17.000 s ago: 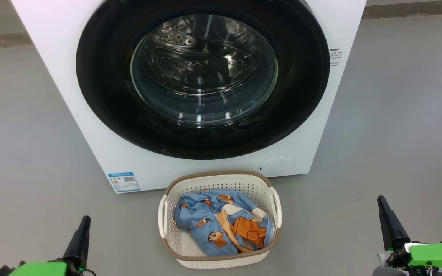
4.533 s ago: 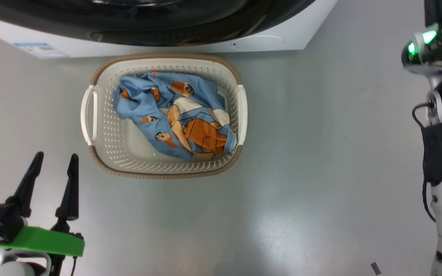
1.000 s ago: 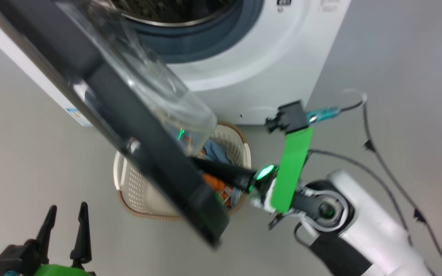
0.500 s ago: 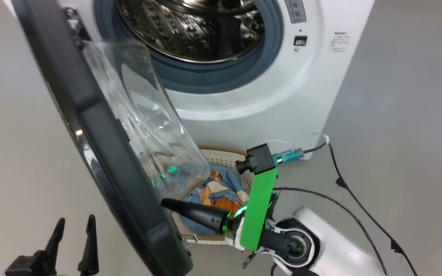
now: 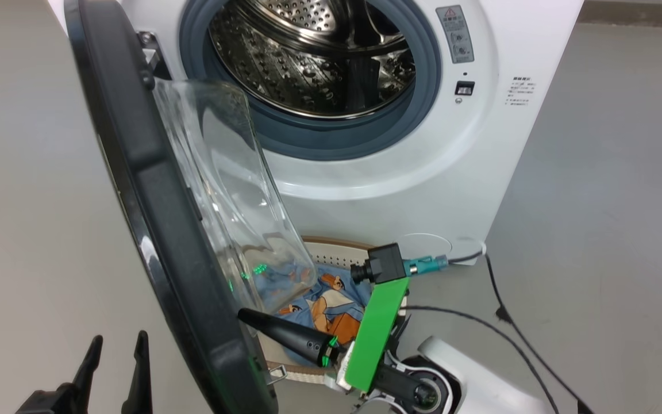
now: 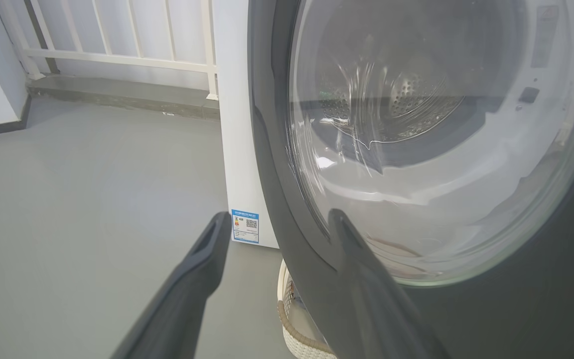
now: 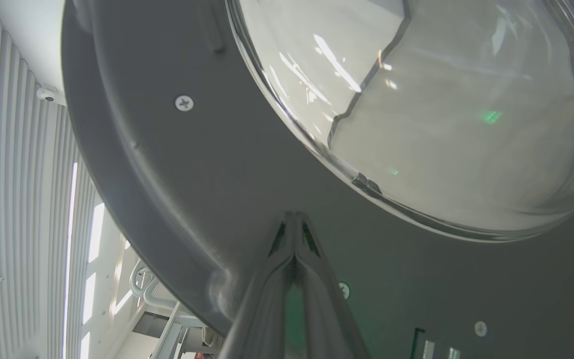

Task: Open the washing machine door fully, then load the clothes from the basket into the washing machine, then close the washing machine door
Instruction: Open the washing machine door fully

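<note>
The washing machine (image 5: 469,172) stands with its steel drum (image 5: 319,63) exposed. The washing machine door (image 5: 153,201) is swung out to the left and seen nearly edge-on, its glass bowl (image 5: 233,195) bulging toward the drum. My right gripper (image 5: 242,314) is shut and empty, its tip against the low part of the door's dark grey inner face (image 7: 167,174). Behind it, the basket (image 5: 331,251) holds the blue printed clothes (image 5: 331,305). My left gripper (image 5: 117,356) stands open at the lower left, outside the door (image 6: 516,309), its right finger (image 6: 347,239) just left of the door's rim.
Black cables (image 5: 509,322) trail over the grey floor right of the machine. My right arm's green bracket and camera (image 5: 380,299) hang over the basket. A white railing (image 6: 117,50) runs behind the machine's left side, above open floor (image 6: 68,199). A blue label (image 6: 244,226) marks the machine's lower corner.
The head camera has tilted up, showing more of the drum. The door has swung wider to the left with the shut right gripper against its inner face. The left gripper stays open.
</note>
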